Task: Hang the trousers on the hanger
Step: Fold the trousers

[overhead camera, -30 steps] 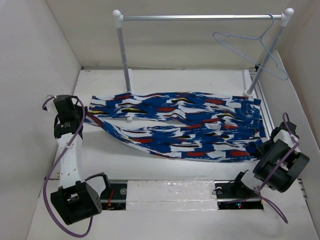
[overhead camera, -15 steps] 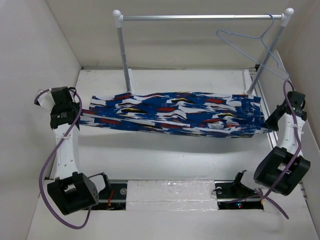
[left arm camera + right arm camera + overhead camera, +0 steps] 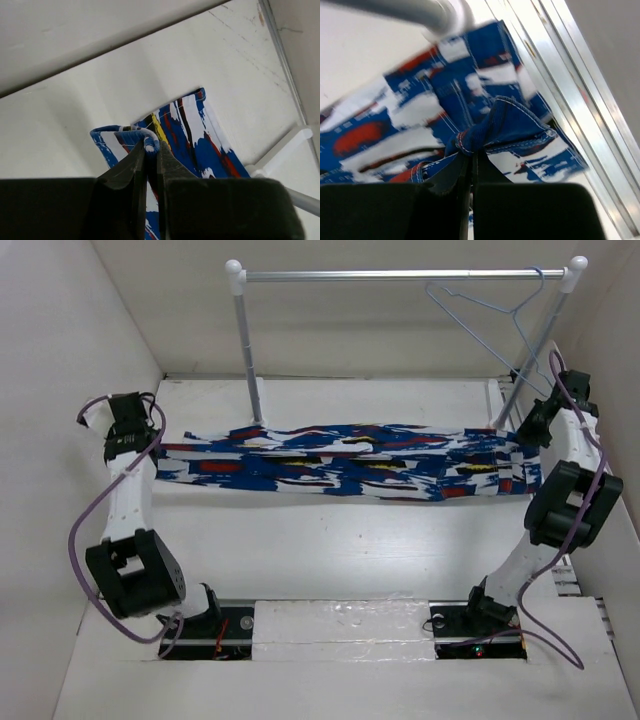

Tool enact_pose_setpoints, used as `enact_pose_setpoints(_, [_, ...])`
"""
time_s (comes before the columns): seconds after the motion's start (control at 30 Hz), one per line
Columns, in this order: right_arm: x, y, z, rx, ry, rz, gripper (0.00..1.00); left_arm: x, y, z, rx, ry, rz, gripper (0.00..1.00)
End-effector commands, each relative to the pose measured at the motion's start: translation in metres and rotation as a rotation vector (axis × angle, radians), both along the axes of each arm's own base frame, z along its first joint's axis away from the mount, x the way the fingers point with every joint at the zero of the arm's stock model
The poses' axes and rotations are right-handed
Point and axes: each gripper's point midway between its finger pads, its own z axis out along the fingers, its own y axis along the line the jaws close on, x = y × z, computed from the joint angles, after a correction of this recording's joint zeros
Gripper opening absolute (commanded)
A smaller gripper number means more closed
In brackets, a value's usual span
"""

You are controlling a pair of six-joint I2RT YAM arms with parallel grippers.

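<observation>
Each clenched on one end, the left gripper [image 3: 150, 150] and right gripper [image 3: 470, 152] hold the trousers [image 3: 340, 460] stretched lengthwise between them, with the hanger [image 3: 515, 313] hanging up behind the right gripper, the nearer one.

The trousers [image 3: 335, 462] run as one narrow band over the table [image 3: 330, 550], stretched from the left gripper [image 3: 152, 453] to the right gripper [image 3: 520, 435]. Each gripper meets one end of the cloth. The jaws appear closed on it, though they show small here. Behind, the hanger [image 3: 497, 312] hangs tilted by its hook from the right end of the rail [image 3: 400, 275].
</observation>
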Motion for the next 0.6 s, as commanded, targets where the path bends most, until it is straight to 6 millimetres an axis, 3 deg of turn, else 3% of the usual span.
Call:
enact_pose_setpoints(0.0, [0.068, -0.026, 0.051, -0.117, -0.232, 0.006, 0.00, 0.029, 0.028, 0.014, 0.099, -0.002, 0.029, 0.00])
enact_pose_setpoints(0.1, [0.090, -0.028, 0.028, -0.076, -0.211, 0.032, 0.41, 0.049, 0.025, -0.007, 0.106, 0.105, -0.003, 0.00])
enact_pose_setpoints(0.13, [0.096, -0.028, 0.025, -0.067, -0.223, 0.031, 0.63, 0.052, 0.028, -0.009, 0.129, 0.128, 0.012, 0.00])
enact_pose_setpoints(0.17, [0.097, -0.024, 0.014, -0.037, -0.224, 0.032, 0.68, 0.062, 0.028, -0.013, 0.138, 0.151, 0.001, 0.00])
enact_pose_setpoints(0.23, [0.108, -0.026, 0.020, -0.051, -0.302, 0.032, 0.75, 0.071, 0.029, -0.019, 0.137, 0.164, -0.012, 0.00])
enact_pose_setpoints(0.3, [0.107, -0.015, 0.017, -0.010, -0.328, 0.056, 0.80, 0.083, 0.032, -0.031, 0.125, 0.205, -0.023, 0.00])
enact_pose_setpoints(0.4, [0.093, -0.009, 0.015, 0.031, -0.310, 0.087, 0.81, 0.098, 0.034, -0.048, 0.108, 0.268, -0.045, 0.00])
enact_pose_setpoints(0.43, [0.079, -0.006, 0.015, 0.045, -0.309, 0.091, 0.80, 0.107, 0.032, -0.057, 0.097, 0.284, -0.083, 0.00])
enact_pose_setpoints(0.47, [0.081, -0.005, 0.018, 0.044, -0.325, 0.101, 0.80, 0.113, 0.033, -0.059, 0.097, 0.284, -0.084, 0.00])
enact_pose_setpoints(0.5, [0.062, 0.000, 0.015, 0.055, -0.321, 0.096, 0.79, 0.112, 0.033, -0.063, 0.091, 0.312, -0.086, 0.02])
enact_pose_setpoints(0.53, [0.057, 0.004, 0.016, 0.056, -0.337, 0.099, 0.79, 0.117, 0.030, -0.067, 0.087, 0.322, -0.130, 0.20])
enact_pose_setpoints(0.57, [0.048, 0.004, 0.016, 0.071, -0.349, 0.095, 0.80, 0.119, 0.029, -0.072, 0.080, 0.345, -0.144, 0.26])
